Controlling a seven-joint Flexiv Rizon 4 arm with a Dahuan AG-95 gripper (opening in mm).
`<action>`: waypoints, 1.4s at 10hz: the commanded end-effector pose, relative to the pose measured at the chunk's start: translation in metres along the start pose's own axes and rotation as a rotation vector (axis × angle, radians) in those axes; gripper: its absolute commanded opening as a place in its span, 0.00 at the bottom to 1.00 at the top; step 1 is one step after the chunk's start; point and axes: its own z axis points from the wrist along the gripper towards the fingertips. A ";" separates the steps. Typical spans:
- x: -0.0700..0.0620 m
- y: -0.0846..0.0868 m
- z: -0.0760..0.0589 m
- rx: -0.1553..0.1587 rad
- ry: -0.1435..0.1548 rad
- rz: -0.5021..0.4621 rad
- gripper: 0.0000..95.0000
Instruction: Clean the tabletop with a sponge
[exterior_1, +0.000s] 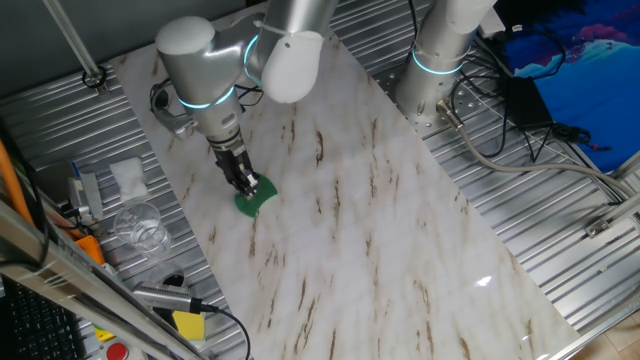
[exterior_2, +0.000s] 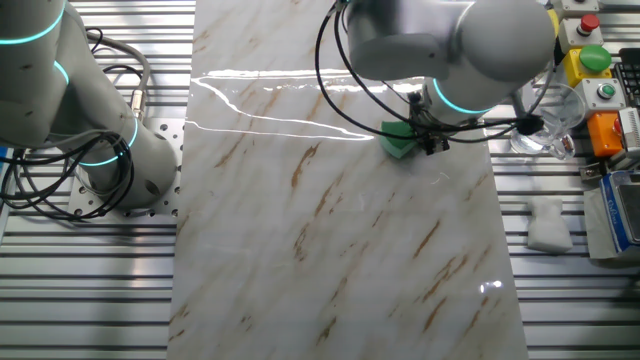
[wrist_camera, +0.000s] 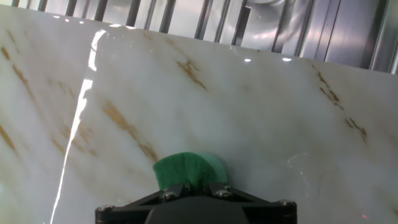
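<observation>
The tabletop (exterior_1: 380, 230) is a glossy white marble-look slab with brown streaks; it also shows in the other fixed view (exterior_2: 340, 250) and the hand view (wrist_camera: 261, 112). The green sponge (exterior_1: 256, 197) rests on the slab near its left edge. My gripper (exterior_1: 243, 180) is shut on the sponge and presses it against the slab. In the other fixed view the sponge (exterior_2: 397, 141) sticks out left of the gripper (exterior_2: 425, 138). In the hand view the sponge (wrist_camera: 186, 169) bulges out between the black fingers (wrist_camera: 171, 195) at the bottom edge.
Ribbed silver metal surrounds the slab. Left of it lie a white tissue (exterior_1: 128, 174), a clear glass (exterior_1: 140, 225), a yellow block (exterior_1: 187, 324) and tools. My own arm's base (exterior_1: 437, 60) with cables stands at the slab's far right edge.
</observation>
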 end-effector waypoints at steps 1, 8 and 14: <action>0.002 0.000 -0.004 -0.023 -0.001 0.030 0.00; 0.021 -0.055 -0.003 -0.067 -0.021 -0.069 0.00; 0.028 -0.091 -0.021 -0.079 0.015 -0.163 0.00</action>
